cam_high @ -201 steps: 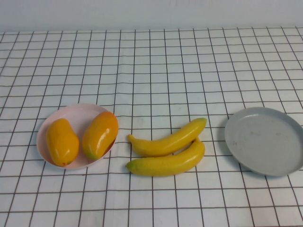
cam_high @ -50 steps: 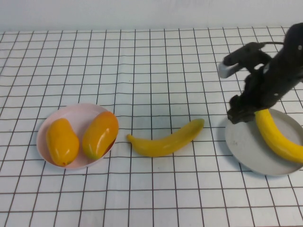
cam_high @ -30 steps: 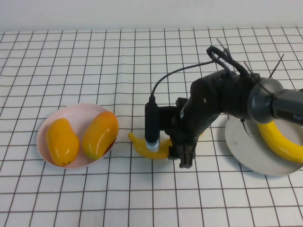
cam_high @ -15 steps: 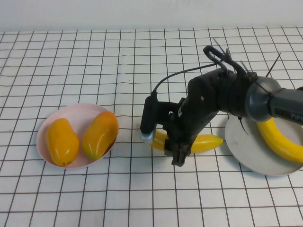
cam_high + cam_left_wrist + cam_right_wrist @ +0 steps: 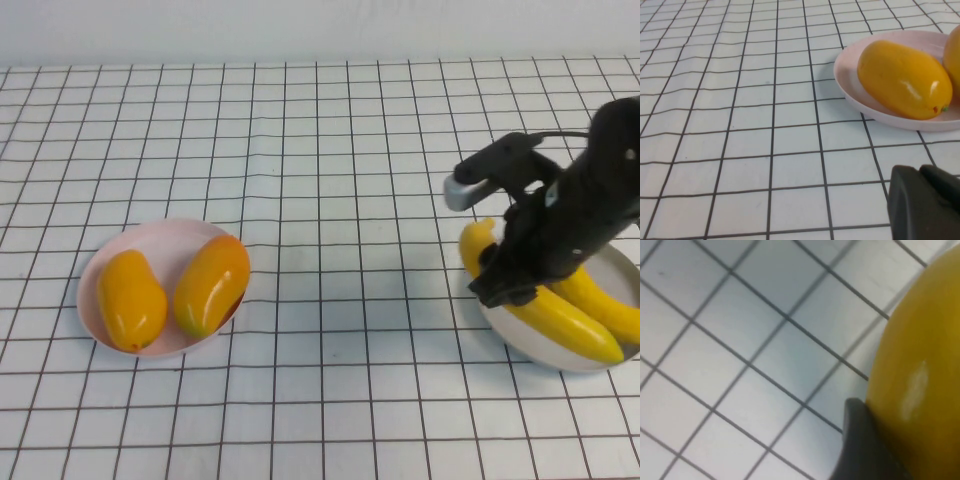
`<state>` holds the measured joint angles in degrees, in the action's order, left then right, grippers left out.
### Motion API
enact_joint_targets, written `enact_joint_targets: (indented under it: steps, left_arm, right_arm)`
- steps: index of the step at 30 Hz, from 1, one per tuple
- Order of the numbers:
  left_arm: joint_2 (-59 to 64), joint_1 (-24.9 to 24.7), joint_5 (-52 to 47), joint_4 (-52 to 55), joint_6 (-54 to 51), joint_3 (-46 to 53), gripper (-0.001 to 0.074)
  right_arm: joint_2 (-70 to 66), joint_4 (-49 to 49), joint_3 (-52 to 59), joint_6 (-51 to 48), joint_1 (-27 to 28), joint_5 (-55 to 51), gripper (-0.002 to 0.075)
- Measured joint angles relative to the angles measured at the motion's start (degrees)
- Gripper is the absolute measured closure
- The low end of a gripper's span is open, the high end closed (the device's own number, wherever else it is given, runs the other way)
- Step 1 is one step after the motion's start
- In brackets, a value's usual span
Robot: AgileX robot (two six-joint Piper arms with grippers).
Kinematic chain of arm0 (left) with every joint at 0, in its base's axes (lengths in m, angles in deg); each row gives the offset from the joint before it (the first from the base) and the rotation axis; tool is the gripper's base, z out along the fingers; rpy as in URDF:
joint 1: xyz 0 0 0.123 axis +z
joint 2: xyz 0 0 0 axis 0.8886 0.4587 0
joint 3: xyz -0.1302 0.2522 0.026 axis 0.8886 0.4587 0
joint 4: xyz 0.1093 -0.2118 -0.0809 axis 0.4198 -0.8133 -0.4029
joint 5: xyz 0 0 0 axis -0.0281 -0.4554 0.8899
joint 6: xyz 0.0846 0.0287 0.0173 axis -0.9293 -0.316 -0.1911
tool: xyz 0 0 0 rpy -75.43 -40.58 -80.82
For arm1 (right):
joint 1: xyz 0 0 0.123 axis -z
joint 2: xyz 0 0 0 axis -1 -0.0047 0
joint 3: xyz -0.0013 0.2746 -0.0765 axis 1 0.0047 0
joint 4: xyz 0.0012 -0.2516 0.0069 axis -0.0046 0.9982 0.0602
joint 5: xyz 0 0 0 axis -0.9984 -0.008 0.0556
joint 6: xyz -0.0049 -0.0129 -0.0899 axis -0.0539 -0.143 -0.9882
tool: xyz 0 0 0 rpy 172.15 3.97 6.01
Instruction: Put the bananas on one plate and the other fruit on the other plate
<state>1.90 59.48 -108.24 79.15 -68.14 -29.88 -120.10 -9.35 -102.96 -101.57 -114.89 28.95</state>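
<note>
- Covering the whole scene is a white table [image 5: 330, 150] marked with a black grid, seen from above on the robot's side.
- Reaching in from the right edge, the black right arm bends down over the grey plate [image 5: 545, 352], which sits at the right and is mostly hidden by the arm and fruit.
- Sitting well apart at the left is the pink plate [image 5: 160, 240], and both orange-yellow oval fruits lie in it: the plainer one [image 5: 131, 299] on the left, the redder one [image 5: 211, 284] just beside it.
- Lying on the grey plate is one banana, with a second held just above it. The nearer banana [image 5: 545, 308] has one tip poking past the plate's rim toward the table centre; the farther banana [image 5: 605, 305] lies behind it.
- The right gripper [image 5: 510, 283] holds the nearer banana; the right wrist view shows a dark finger [image 5: 860, 450] touching yellow skin, and the jaws grip it.
- The left gripper [image 5: 927, 205] is parked low beside the pink plate, showing only as a dark corner in its own wrist view; its jaws are shut on nothing.
- Risk, as a judgement: the glossy banana overhangs the rim, so once it is let go, a lift with a finger dragging could roll it back onto the table.
</note>
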Motion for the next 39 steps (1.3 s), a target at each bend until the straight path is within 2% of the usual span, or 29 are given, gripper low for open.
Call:
enact_joint_targets:
  steps: [6,12,20,25,27,30,33,36,39]
  left_arm:
    - [0.0,0.0,0.0,0.0,0.0,0.0,0.0738]
    - [0.0,0.0,0.0,0.0,0.0,0.0,0.0738]
    - [0.0,0.0,0.0,0.0,0.0,0.0,0.0738]
    - [0.0,0.0,0.0,0.0,0.0,0.0,0.0738]
    - [0.0,0.0,0.0,0.0,0.0,0.0,0.0738]
    - [0.0,0.0,0.0,0.0,0.0,0.0,0.0738]
    - [0.0,0.0,0.0,0.0,0.0,0.0,0.0738]
    - [0.0,0.0,0.0,0.0,0.0,0.0,0.0738]
    - [0.0,0.0,0.0,0.0,0.0,0.0,0.0738]
  right_arm:
    - [3.28,2.38,3.79,7.32,5.61,-0.09,0.0398]
    - [3.28,7.14,3.95,14.24,5.72,0.22,0.0398]
    - [-1.75,7.64,3.95,15.49,5.72,1.7,0.0398]
    - [-4.55,7.64,3.95,15.61,5.72,2.7,0.0309]
    - [-4.38,7.64,3.95,15.61,5.72,3.14,0.0302]
    - [-1.44,7.53,3.95,15.61,5.72,4.3,0.0365]
    - [4.25,6.46,3.95,15.61,5.72,5.76,0.0489]
    - [11.97,3.79,4.39,14.78,5.72,8.21,0.0647]
    - [20.03,0.49,7.09,11.79,5.72,11.99,0.0713]
